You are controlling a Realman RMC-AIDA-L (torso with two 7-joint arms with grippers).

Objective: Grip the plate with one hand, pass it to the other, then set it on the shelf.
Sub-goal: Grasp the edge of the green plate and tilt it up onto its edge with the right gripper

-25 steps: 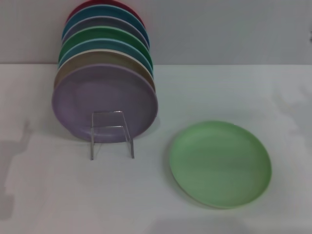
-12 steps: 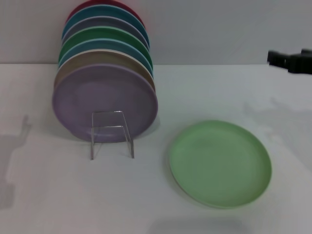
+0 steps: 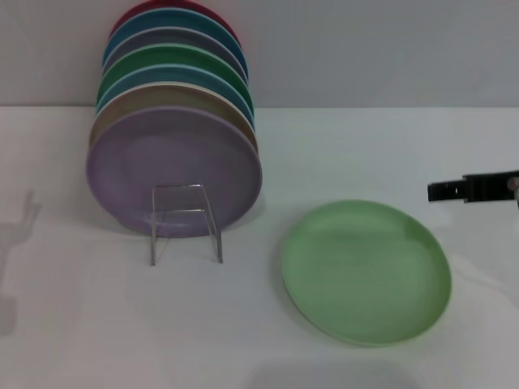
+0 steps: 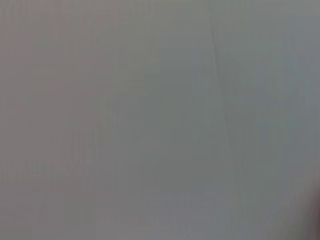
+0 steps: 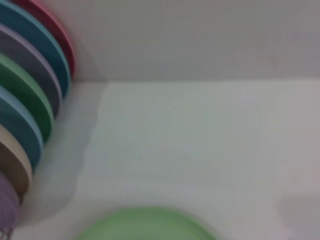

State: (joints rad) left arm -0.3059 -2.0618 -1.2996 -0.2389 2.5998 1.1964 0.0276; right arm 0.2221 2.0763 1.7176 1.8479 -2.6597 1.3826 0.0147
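Lying flat on the desk (image 3: pixel 340 154), the plate (image 3: pixel 366 271) sits right of the shelf (image 3: pixel 185 220), untouched. Right pincer (image 3: pixel 442 191) hovers just off its far-right rim; can't tell if open or closed. Left pincer not in view. Risk: low rim on a flat surface, fingers may skid and push the plate instead of gripping.

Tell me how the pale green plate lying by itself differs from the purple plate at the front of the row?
The pale green plate lies flat on the white table; the purple plate stands on edge, leaning back. The pale green plate sits alone, apart from the rest; the purple plate fronts a row of coloured plates, with the wire rack's square loop across its lower face. Both are round, low-rimmed and look alike in size.
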